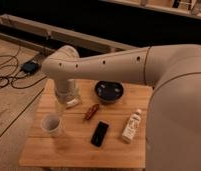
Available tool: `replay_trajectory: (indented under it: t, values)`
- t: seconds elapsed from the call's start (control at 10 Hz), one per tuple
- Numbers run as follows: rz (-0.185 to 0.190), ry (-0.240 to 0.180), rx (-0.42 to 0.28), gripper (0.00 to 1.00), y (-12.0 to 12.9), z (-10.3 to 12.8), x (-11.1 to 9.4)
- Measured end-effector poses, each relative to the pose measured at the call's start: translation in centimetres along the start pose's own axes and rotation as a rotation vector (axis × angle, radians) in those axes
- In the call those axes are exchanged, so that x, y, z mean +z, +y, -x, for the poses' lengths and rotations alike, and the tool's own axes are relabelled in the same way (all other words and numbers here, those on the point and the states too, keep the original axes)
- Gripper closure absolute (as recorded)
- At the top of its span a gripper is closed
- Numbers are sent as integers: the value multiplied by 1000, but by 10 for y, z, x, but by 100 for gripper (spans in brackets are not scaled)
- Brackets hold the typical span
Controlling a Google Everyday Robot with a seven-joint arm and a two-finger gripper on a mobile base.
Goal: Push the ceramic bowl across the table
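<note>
Claw: the claw (69, 102) hangs at the end of the arm, high over the far-left part of the counter (74, 150). I cannot tell from my view how wide it stands or whether it has hold of anything.
Arm: the white arm (114, 62) comes in from the right, crosses above the far edge of the counter, bends at an elbow and drops down to the claw.
Ceramic bowl: the ceramic bowl (109, 91) is dark and glossy and sits upright near the far edge of the counter, about midway along it. It is just to the right of the claw, and I see a gap between the two.
Cup: a white cup (51, 125) stands upright on the left side, nearer to me than the claw.
Phone: a flat black phone (99, 134) lies near the middle, well apart from the bowl.
Small item: a reddish-brown object (91, 111) lies between the bowl and the phone. I cannot make out what it is.
Bottle: a white bottle (131, 126) lies on its side at the right, just beside the phone.
Floor: dark cables (6, 75) and a small black box (30, 66) lie to the left of the counter.
</note>
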Motion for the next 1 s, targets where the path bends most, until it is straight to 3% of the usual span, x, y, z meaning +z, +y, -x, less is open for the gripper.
replay_trajectory:
  t: [0.7, 0.8, 1.0]
  values:
    - [1, -1, 1, 30, 0, 1, 0]
    - [1, 6, -5, 30, -3, 1, 1]
    - [-26, 29, -6, 30, -33, 1, 12]
